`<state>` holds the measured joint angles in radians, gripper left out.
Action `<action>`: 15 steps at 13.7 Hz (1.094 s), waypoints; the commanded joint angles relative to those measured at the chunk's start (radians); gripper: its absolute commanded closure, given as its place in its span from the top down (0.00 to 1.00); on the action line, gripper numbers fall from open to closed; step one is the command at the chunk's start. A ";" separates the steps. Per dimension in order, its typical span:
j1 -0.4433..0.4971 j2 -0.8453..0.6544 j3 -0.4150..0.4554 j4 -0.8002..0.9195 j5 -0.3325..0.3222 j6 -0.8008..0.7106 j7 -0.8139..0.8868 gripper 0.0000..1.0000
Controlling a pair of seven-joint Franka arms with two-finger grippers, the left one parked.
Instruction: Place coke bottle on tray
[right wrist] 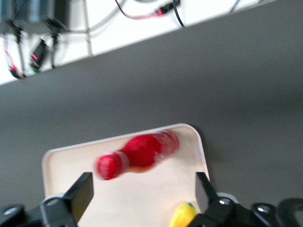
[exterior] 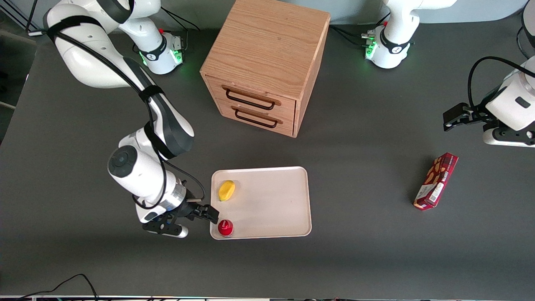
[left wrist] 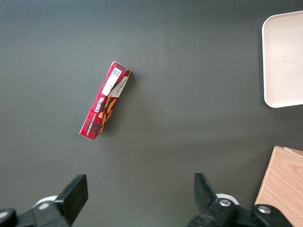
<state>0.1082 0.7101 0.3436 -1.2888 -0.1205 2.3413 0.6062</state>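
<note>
Front view shows a wooden drawer cabinet standing farther from the camera than the cream-pink tray. The gripper hangs just beside the tray's edge at the working arm's end, fingers spread apart and holding nothing. The coke bottle stands upright in the tray's nearest corner, near a small yellow object also on the tray.

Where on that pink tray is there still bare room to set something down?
Most of the tray is bare, toward the parked arm's end. The working arm's end is crowded: yellow object, coke bottle upright in the near corner, and the open tool just beside it.
</note>
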 commanded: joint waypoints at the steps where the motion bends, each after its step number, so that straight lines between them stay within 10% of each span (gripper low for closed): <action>1: 0.007 -0.144 -0.002 0.002 -0.015 -0.077 0.012 1.00; 7: -0.089 -0.507 0.005 -0.041 -0.002 -0.679 -0.138 1.00; 15: -0.275 -0.877 -0.008 -0.328 0.148 -0.746 -0.316 1.00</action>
<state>-0.1232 -0.1252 0.3454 -1.5867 -0.0233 1.6034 0.3351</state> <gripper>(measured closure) 0.000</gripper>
